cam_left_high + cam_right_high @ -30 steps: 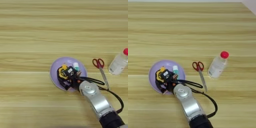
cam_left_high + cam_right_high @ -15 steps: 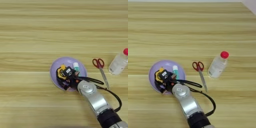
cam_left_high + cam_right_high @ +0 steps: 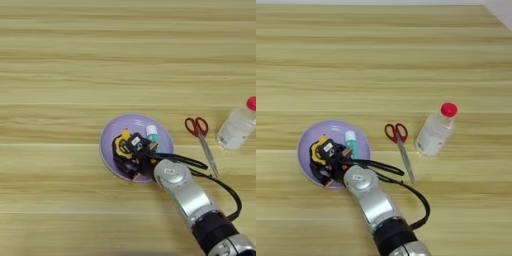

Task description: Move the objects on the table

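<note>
The right gripper (image 3: 131, 159) is over the purple plate (image 3: 111, 141), w/ its black fingers (image 3: 324, 169) down in the plate's near half. It looks like it sits right at the yellow-and-black tape measure (image 3: 122, 144), maybe touching it, but the fingers and the tape's black parts run together, so I can't tell if it is wide, narrow or holding the tape. The white-and-green tube (image 3: 350, 144) lies in the same plate, just to the right of the tape, w/ its long way going up-and-down in the picture, away from the robot. The silver forearm (image 3: 186, 194) comes in from the bottom right and slants up-left to the plate, w/ a black cable (image 3: 415, 191) looping beside it. Out on the table (image 3: 60, 75), the red-handled scissors (image 3: 399, 146) lie just right of the plate, handles far, blades pointing toward the robot, so they're long the same way as the tube. The clear bottle (image 3: 435, 131) w/ the red cap is further right, near the scissors but not touching. Main thing for the next move, I think: the scissors and bottle are both to the gripper's right, scissors nearer, so the arm would swing right and meet the scissors first.
</note>
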Controlling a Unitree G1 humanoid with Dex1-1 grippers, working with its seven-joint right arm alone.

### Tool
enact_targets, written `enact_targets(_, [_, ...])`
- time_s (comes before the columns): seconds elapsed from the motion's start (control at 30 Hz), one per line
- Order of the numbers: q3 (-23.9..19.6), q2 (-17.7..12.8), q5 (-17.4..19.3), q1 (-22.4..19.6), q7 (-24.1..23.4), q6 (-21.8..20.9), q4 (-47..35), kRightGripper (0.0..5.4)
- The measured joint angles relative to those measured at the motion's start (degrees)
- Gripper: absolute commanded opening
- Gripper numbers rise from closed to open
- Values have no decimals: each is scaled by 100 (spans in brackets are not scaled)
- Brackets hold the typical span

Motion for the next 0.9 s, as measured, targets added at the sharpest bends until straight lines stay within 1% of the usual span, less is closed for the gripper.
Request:
enact_targets(0.1, [-36, 5, 0, -2, -4, -32, 34, 499])
enact_targets(0.17, [-45, 6, 0, -2, -6, -35, 63, 527])
enact_targets(0.23, [-60, 11, 0, -2, -8, -38, 84, 537])
enact_targets(0.47, [-107, 17, 3, -2, -5, -42, 79, 537])
enact_targets(0.6, [-186, 4, 22, 1, 8, -40, -96, 537])
enact_targets(0.9, [-325, -92, 82, 277, 39, -16, -1096, 537])
